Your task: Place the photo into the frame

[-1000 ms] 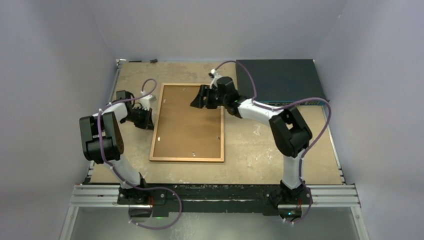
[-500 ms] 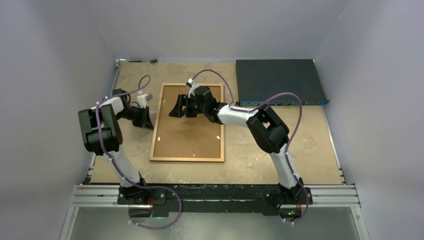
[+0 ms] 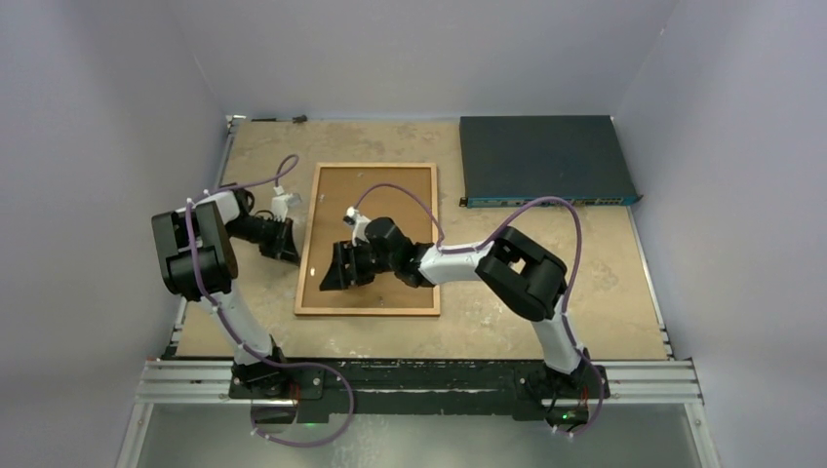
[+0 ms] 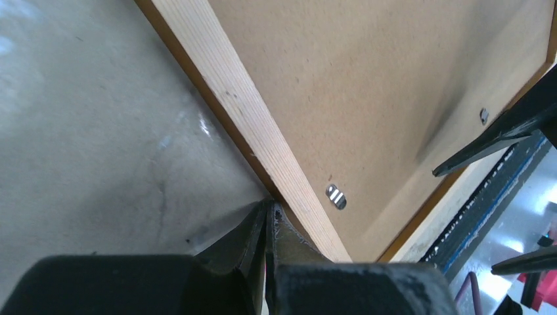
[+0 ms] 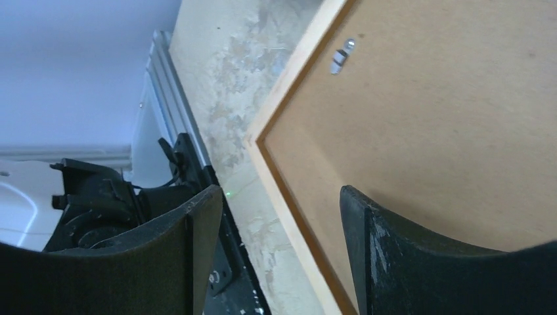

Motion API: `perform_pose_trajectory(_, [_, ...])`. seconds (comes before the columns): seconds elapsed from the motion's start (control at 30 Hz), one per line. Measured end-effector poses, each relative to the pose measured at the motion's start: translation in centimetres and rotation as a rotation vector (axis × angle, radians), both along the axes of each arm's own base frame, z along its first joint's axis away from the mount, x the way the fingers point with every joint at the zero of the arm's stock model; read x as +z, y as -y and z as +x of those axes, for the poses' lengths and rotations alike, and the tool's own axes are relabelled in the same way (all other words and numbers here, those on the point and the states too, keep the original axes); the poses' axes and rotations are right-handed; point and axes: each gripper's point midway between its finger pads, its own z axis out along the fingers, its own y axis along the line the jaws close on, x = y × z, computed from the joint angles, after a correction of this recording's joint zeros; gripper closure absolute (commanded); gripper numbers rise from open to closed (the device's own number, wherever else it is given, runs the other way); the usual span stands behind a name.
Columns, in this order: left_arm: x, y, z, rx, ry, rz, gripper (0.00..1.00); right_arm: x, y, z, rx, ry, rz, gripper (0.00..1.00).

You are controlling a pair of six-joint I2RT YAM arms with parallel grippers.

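Note:
The frame [image 3: 366,312] lies face down on the table, its orange-brown wooden rim around a plain brown backing board [image 3: 390,195]. The photo is hidden. My left gripper [image 3: 289,255] is shut with nothing between its fingers. In the left wrist view its tips [image 4: 270,211] touch the outer side of the frame's rim [image 4: 243,111] on the table. My right gripper [image 3: 327,278] hovers open over the near left part of the backing board. In the right wrist view it [image 5: 279,197] straddles the frame's rim [image 5: 292,79] near a corner, holding nothing.
A dark blue flat box [image 3: 544,159] lies at the back right of the table. Small metal clips [image 4: 335,196] [image 5: 339,59] sit on the backing board's edges. An aluminium rail [image 3: 419,375] runs along the table's near edge.
My right arm has swept from the frame's far right corner across the backing board to its near left part. My left gripper has slid a little nearer along the frame's left edge, still shut.

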Motion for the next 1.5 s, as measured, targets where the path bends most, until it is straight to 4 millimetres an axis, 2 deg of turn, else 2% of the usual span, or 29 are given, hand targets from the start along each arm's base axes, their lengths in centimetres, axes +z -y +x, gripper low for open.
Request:
perform_pose_trajectory(0.1, [0.0, 0.3, -1.0, -0.019, -0.016, -0.008, 1.0, 0.5, -0.7, -0.6, 0.011, 0.003, 0.023, 0.32])
perform_pose_trajectory(0.33, [0.2, -0.1, -1.4, -0.009, -0.023, -0.006, 1.0, 2.3, -3.1, 1.6, 0.004, 0.05, 0.079, 0.32])
perform_pose_trajectory(0.53, [0.3, -1.3, -1.4, 0.025, -0.019, 0.013, 0.98, 1.3, -4.5, 2.6, 0.005, 0.062, 0.072, 0.32])
perform_pose_trajectory(0.77, [0.5, -1.0, -1.8, 0.021, -0.032, -0.008, 0.94, -1.0, -4.7, 1.9, 0.019, 0.042, 0.032, 0.33])
perform_pose_trajectory(1.03, [1.3, -0.2, -2.5, 0.01, -0.049, -0.06, 0.91, -1.3, -5.0, 1.1, 0.027, 0.044, 0.021, 0.34])
perform_pose_trajectory(1.17, [1.5, 0.1, -2.5, 0.003, -0.043, -0.08, 0.83, -1.4, -5.0, 1.1, 0.016, 0.051, 0.017, 0.34])
perform_pose_trajectory(1.27, [1.9, 0.4, -2.7, -0.003, -0.045, -0.1, 0.82, -1.4, -5.1, 1.1, 0.014, 0.052, 0.015, 0.35])
perform_pose_trajectory(1.4, [2.0, 0.6, -2.7, -0.012, -0.042, -0.111, 0.82, -1.4, -5.1, 1.1, 0.013, 0.053, 0.015, 0.35])
perform_pose_trajectory(1.5, [2.0, 0.9, -2.6, -0.023, -0.039, -0.109, 0.88, -1.4, -5.1, 1.2, 0.006, 0.055, 0.014, 0.35])
